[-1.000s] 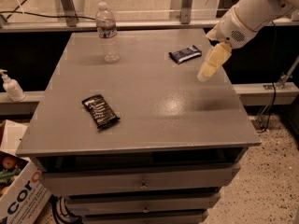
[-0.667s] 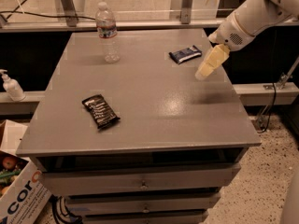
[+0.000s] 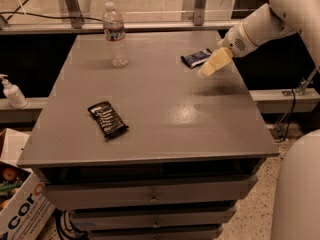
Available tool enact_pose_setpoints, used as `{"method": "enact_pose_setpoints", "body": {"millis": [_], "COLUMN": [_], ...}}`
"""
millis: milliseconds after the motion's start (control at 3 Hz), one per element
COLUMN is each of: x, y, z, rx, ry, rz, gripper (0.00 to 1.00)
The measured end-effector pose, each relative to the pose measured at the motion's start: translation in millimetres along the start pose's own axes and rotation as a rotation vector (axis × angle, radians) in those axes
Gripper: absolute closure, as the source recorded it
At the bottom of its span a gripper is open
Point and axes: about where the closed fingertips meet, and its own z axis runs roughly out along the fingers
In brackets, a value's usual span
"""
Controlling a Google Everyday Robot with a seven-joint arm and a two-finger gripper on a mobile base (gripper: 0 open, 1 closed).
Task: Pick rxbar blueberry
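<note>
Since the preceding frames the hand (image 3: 205, 72) has shifted left, closer to the rxbar blueberry (image 3: 196, 58), which has not moved. Near edge: black-wrapped bar (image 3: 108, 119) with white text lines, flat on the grey counter (image 3: 165, 134). Far right: rxbar blueberry, flat, with a dark navy wrapper and a pale label patch. The hand hovers just beside it, fingers open, holding nothing. Far left: upright water bottle (image 3: 114, 34). Floor, left: cardboard box (image 3: 17, 209).
</note>
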Motion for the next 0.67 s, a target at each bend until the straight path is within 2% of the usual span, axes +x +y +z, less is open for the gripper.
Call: {"method": "enact_pose_setpoints", "body": {"millis": [667], "x": [-25.4], "y": [-33.5], "z": [29.9], "rx": [0.079], "ry": [-0.125], "rz": [0.025], "gripper": [0.0]}}
